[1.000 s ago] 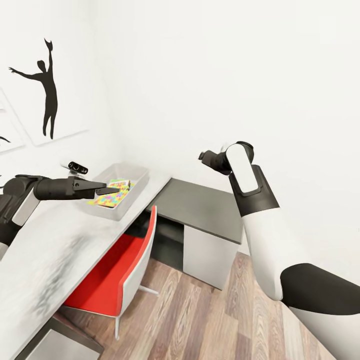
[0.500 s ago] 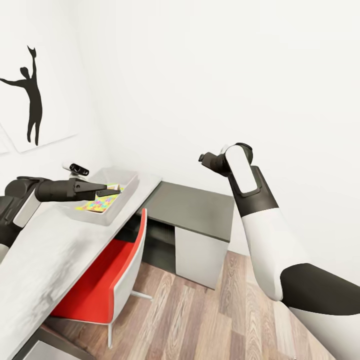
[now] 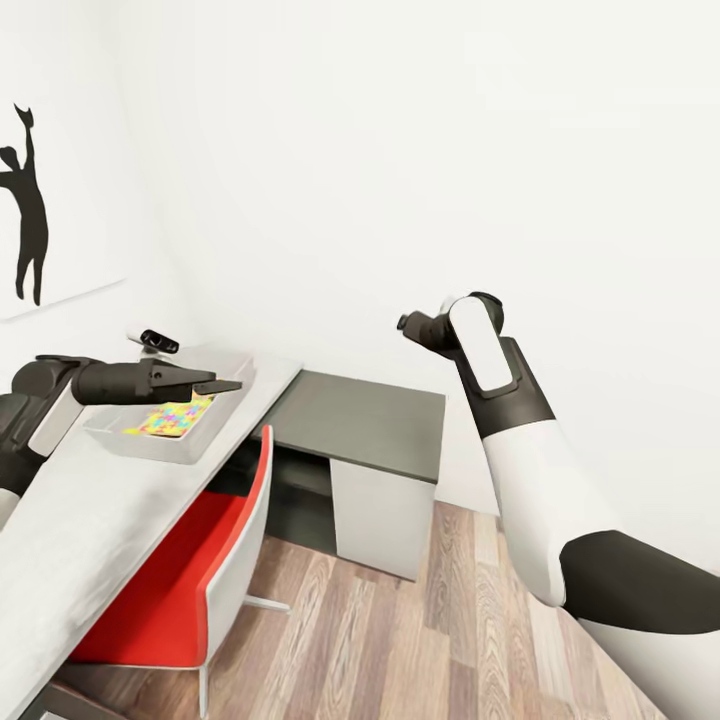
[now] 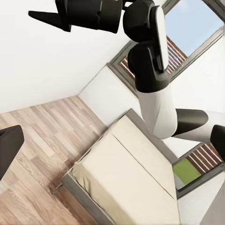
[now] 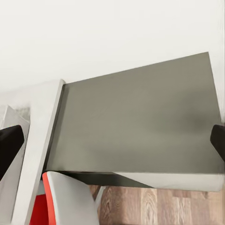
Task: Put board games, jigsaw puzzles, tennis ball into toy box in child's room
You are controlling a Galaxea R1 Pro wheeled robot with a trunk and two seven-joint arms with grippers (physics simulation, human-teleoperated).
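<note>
Left claw (image 3: 222, 385): released, empty, poised short of toy box (image 3: 120, 444) at table (image 3: 90, 520) end; jigsaw puzzle (image 3: 168, 417) inside, evidently deposited.

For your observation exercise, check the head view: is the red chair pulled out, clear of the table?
No: the red chair sits tucked under the table, whose edge overlaps its seat.

arms: glossy white shells with black joint bands
right arm (image 3: 520, 470): white forearm panel on a black collar
left gripper (image 3: 215, 384): black, tapered fingers
</note>
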